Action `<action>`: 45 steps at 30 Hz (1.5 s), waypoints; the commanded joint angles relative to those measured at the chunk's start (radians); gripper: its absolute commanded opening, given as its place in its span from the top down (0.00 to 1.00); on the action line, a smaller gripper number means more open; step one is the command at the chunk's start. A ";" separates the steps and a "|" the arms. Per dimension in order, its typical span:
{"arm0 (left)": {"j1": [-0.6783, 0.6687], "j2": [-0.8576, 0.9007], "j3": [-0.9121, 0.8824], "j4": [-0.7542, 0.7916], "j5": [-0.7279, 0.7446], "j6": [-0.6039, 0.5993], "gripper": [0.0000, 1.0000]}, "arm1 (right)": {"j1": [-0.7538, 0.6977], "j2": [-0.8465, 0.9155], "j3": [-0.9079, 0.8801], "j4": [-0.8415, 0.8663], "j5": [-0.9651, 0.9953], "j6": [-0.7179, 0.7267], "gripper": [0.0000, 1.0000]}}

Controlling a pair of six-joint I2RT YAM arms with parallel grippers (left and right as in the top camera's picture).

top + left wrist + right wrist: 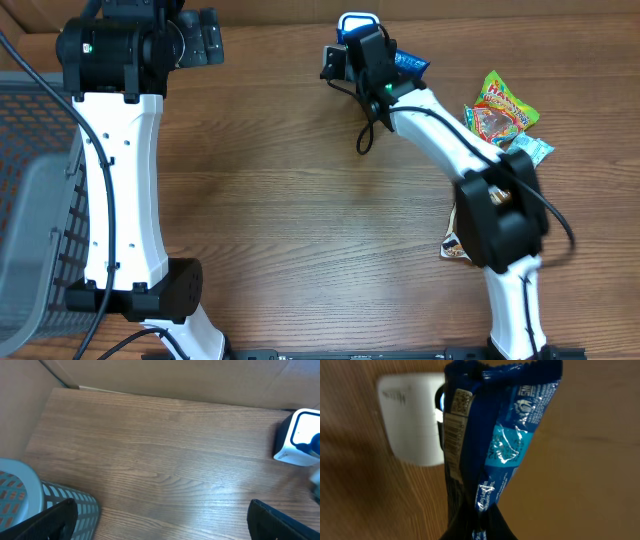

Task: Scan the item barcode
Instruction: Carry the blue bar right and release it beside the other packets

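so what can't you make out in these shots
Barcode on the blue foil snack packet: right wrist view, blurred, too small to read.
White box-shaped scanner: its window partly hidden behind the packet; left wrist view cuts it at the frame edge.
Brown flat packet: overhead, mostly under the right arm.

1. The packet (505, 445) is coloured deep blue, with lighter glossy blue patches and white print; a pale strip of barcode lines and a small square code are carried along one edge.
2. The scanner (410, 425) is white, and in the overhead view it is edged in blue.
3. The surface (290, 180) is marked by brown wood grain.
4. The left arm (120, 180) and right arm (440, 135) are white with black joints.
5. The basket (30, 200) is grey, patterned as a grid mesh.
6. A snack bag (503, 108) is printed in green, yellow and orange-red; a wrapper (537, 150) is teal.
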 commanded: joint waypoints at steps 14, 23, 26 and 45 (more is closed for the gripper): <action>-0.002 0.003 0.001 0.003 -0.010 -0.006 0.00 | -0.062 -0.673 0.015 -0.655 -0.201 1.299 0.96; -0.002 0.003 0.001 0.003 -0.010 -0.006 0.00 | -0.562 -0.663 -0.021 -0.859 -0.185 1.614 0.96; -0.002 0.003 0.001 0.003 -0.010 -0.006 0.01 | -0.713 -0.617 -0.105 -0.846 -0.207 1.639 0.96; -0.002 0.003 0.001 0.003 -0.010 -0.006 0.00 | -0.866 -0.339 -0.275 -0.694 -0.396 1.401 0.56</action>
